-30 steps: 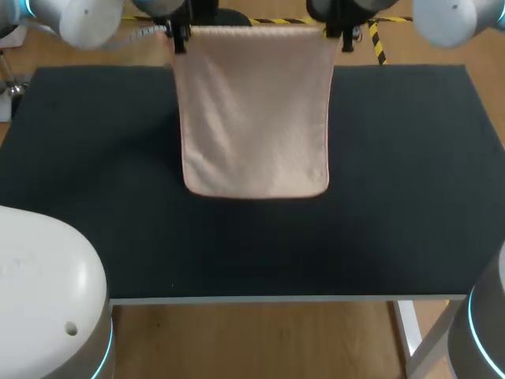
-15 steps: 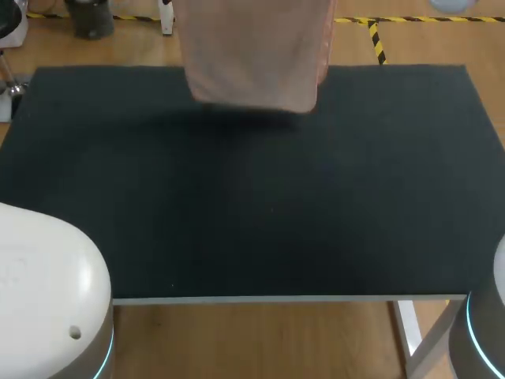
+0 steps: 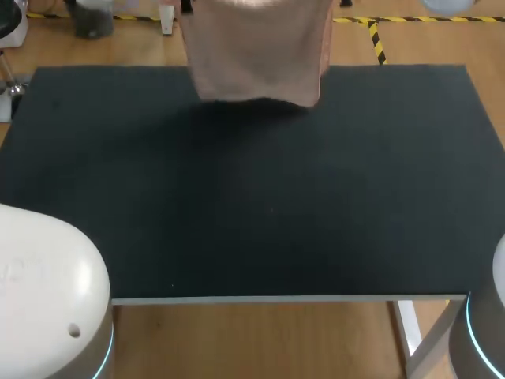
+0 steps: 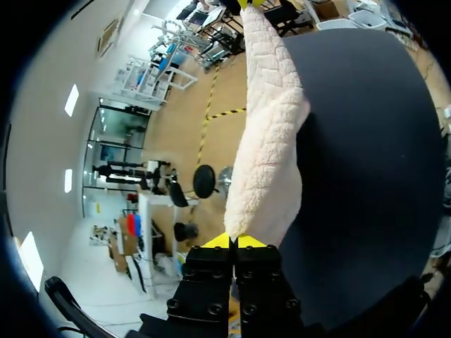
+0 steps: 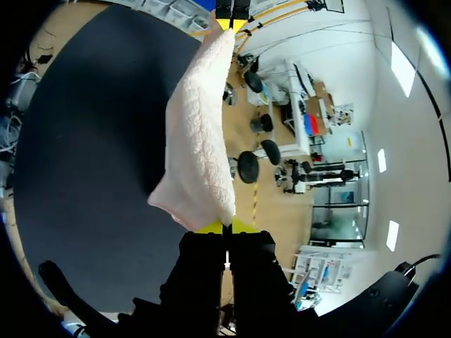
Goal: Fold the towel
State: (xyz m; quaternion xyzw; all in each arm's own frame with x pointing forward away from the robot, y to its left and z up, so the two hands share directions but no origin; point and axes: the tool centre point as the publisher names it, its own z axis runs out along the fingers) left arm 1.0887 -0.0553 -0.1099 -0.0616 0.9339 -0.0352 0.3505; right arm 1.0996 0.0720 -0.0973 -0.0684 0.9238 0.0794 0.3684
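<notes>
Dark table (image 3: pixel 252 205) fills most of the head view. Near edge and both side edges are visible, and the far edge runs behind the towel. Left arm (image 3: pixel 47 292) shows as a white housing at the near left corner, right arm (image 3: pixel 481 332) as a housing at the near right. Both reach up past the far side and only their grippers' black fingertips show at the top edge of the head view. The pink towel (image 3: pixel 254 51) hangs down from above at far centre. Its lower hem is over the far strip of the table with a shadow just under it; can't tell if it touches. The towel's side edges are well apart from the table's left and right edges, with a wide dark surface to the left, right and near side of the hem. In the left wrist view, the left gripper (image 4: pixel 233 241) is clenched on one top corner, yellow tips pressed together with cloth coming out between them. The towel (image 4: pixel 268 134) spans ahead to the other gripper's tips, with the table (image 4: pixel 366 141) beside it. The right wrist view mirrors this: the right gripper (image 5: pixel 224 227) is clamped on the other corner, and the towel (image 5: pixel 197 141) runs ahead to the left gripper's tips beside the table (image 5: pixel 91 141).
</notes>
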